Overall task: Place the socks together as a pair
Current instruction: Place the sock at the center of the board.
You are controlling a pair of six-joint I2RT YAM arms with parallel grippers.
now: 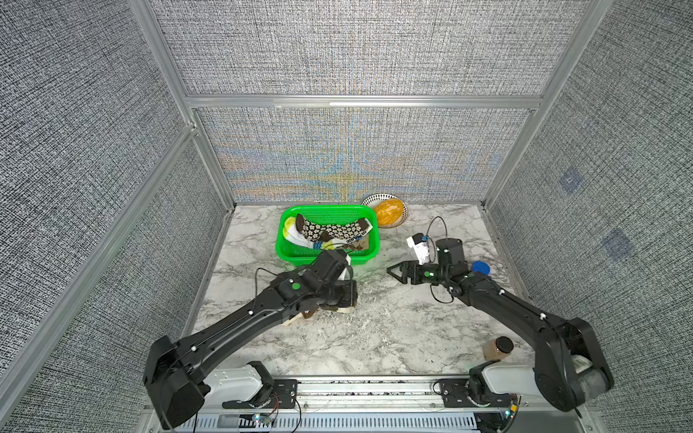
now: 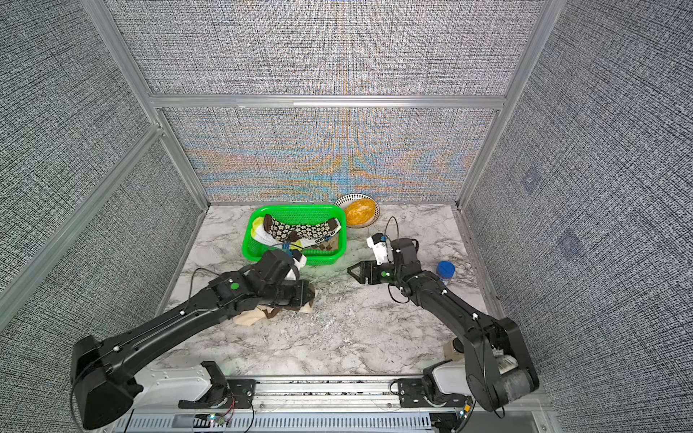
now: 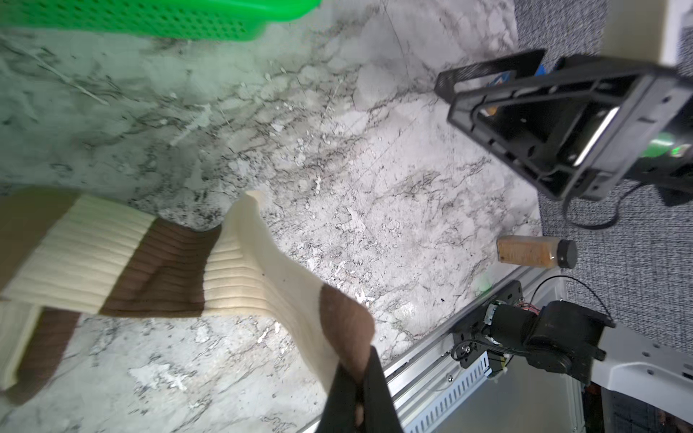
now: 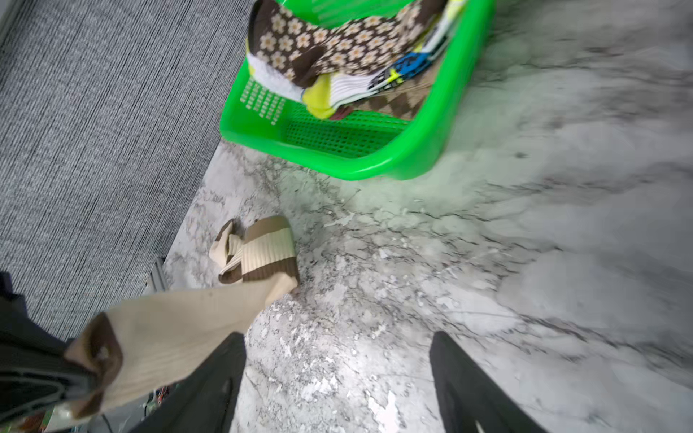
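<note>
- Your left arm [image 1: 232,326] reaches from the near left corner out over the marble table [image 1: 375,337]. Its wrist sits just in front of the green basket [image 1: 285,247].
- Your left gripper [image 3: 358,375] is pinched tight on the brown toe of a cream brown-banded sock [image 3: 255,270].
- That sock's toe end is lifted, and the sock slopes down to the table, where its banded cuff rests.
- A second sock of the same pattern [image 4: 225,251] lies bunched on the table, touching that cuff and partly under it.
- Your right arm [image 1: 498,300] comes in from the near right corner with its forearm angled toward the middle.
- Your right gripper [image 4: 337,337] points across at the left one, jaws spread wide with nothing between them, over bare marble and well apart from the sock.
- The basket stands at the back of the table.
- It holds a brown cream-flowered sock [image 1: 330,226] draped on top and a white sock with yellow and blue patches [image 1: 296,236] under it.
- A tan-brown diamond-check sock [image 4: 397,105] lies lowest.
- Just beside the basket, a white bowl [image 1: 375,200] holds something orange.
</note>
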